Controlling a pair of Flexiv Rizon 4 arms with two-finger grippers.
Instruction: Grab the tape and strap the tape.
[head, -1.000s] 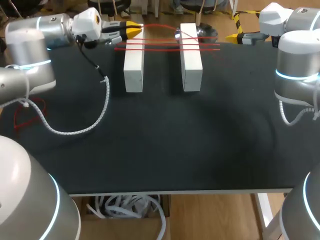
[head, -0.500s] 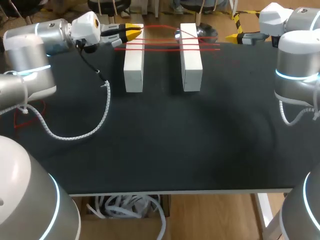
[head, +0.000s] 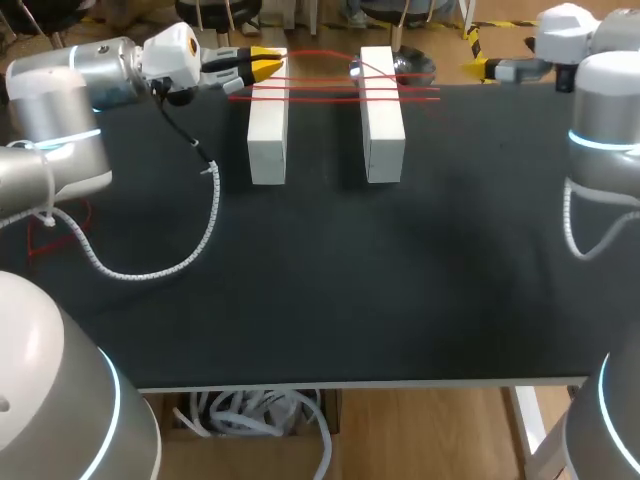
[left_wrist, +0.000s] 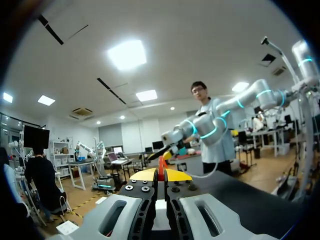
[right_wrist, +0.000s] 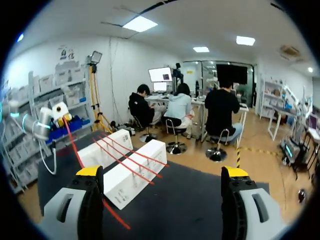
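At the far end of the left block (head: 267, 125), the left gripper (head: 266, 64) is pinched on the red tape (head: 325, 89), which stretches across that block and the other block (head: 382, 120). Well right of the left block, the right gripper (right_wrist: 162, 172) is spread, holding nothing.

A robotics lab: monitors (right_wrist: 163, 74), shelving (right_wrist: 72, 97), other robot arms (left_wrist: 86, 148).

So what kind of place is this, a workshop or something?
Most likely a robotics test bench in a lab: a black table, two white blocks strung with red tape, the left gripper pinching that tape, the right gripper open.
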